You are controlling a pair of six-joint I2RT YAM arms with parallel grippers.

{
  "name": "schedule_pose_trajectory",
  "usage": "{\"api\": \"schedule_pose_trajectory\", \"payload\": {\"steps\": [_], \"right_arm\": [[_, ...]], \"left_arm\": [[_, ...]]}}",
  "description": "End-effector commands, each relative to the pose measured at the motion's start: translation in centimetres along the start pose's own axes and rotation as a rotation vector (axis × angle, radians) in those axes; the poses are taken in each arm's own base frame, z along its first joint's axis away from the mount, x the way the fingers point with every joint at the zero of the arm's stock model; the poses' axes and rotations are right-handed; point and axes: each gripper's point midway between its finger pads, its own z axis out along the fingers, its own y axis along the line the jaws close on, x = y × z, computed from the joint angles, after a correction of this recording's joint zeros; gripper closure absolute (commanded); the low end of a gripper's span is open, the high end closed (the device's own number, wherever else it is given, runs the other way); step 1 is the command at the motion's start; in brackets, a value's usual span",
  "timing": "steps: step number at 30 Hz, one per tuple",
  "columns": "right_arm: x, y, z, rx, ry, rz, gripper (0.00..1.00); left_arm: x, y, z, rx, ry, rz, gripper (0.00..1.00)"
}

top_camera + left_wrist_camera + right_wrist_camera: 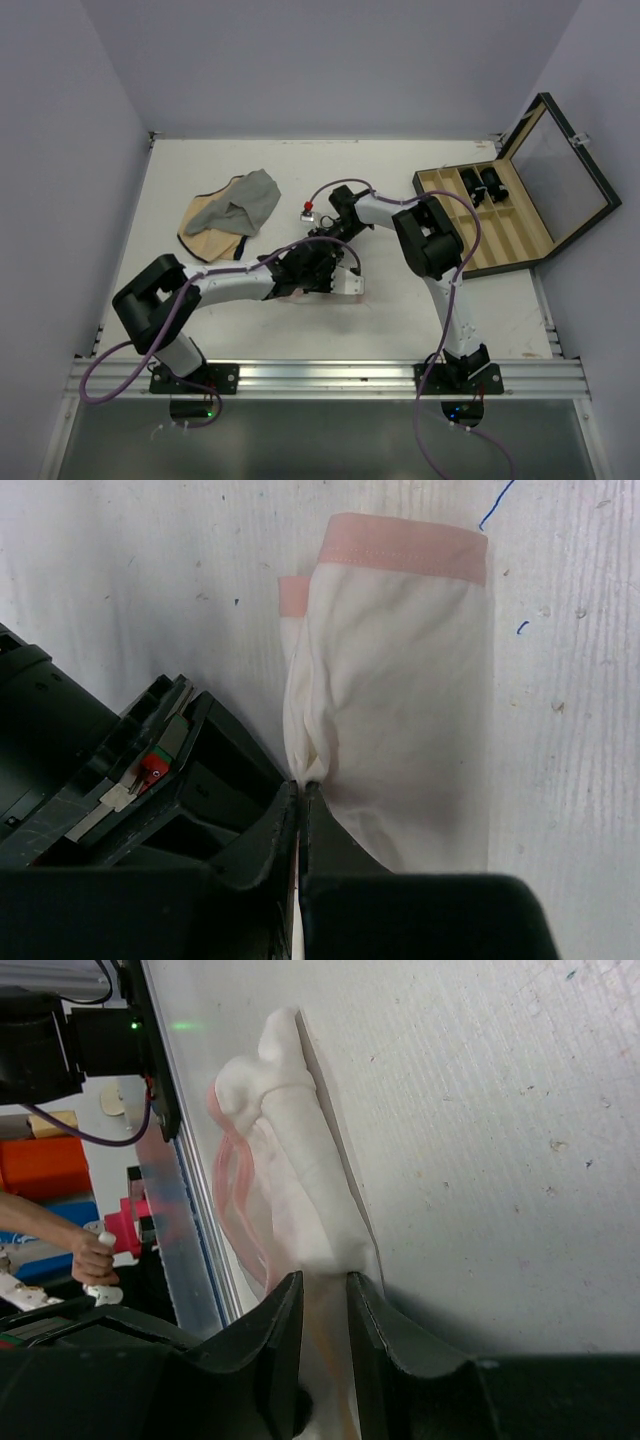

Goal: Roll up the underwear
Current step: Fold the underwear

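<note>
The underwear (400,700) is white cloth with a pink band along its far edge, lying folded on the white table. My left gripper (303,788) is shut, pinching a bunched corner of its near left edge. In the right wrist view the underwear (300,1150) is a thick white fold with pink trim, and my right gripper (325,1285) is part open around its near end. From above, both grippers meet at the table's middle and only a bit of the underwear (346,284) shows under them.
A heap of grey and tan cloth (232,215) lies at the back left. An open wooden box (505,225) with compartments and black items stands at the right. A metal rail (330,378) runs along the near edge, close to the garment.
</note>
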Motion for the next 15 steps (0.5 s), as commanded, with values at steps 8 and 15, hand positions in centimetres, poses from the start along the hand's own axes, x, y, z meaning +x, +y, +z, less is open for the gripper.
{"api": "schedule_pose_trajectory", "payload": {"steps": [8, 15], "right_arm": [[2.2, 0.0, 0.8, 0.002, 0.082, 0.089, 0.69], [2.1, 0.0, 0.7, 0.008, 0.086, 0.097, 0.69]], "left_arm": [[2.2, 4.8, -2.1, -0.309, 0.083, 0.001, 1.00], [3.1, 5.0, -2.2, -0.353, 0.110, 0.013, 1.00]]}}
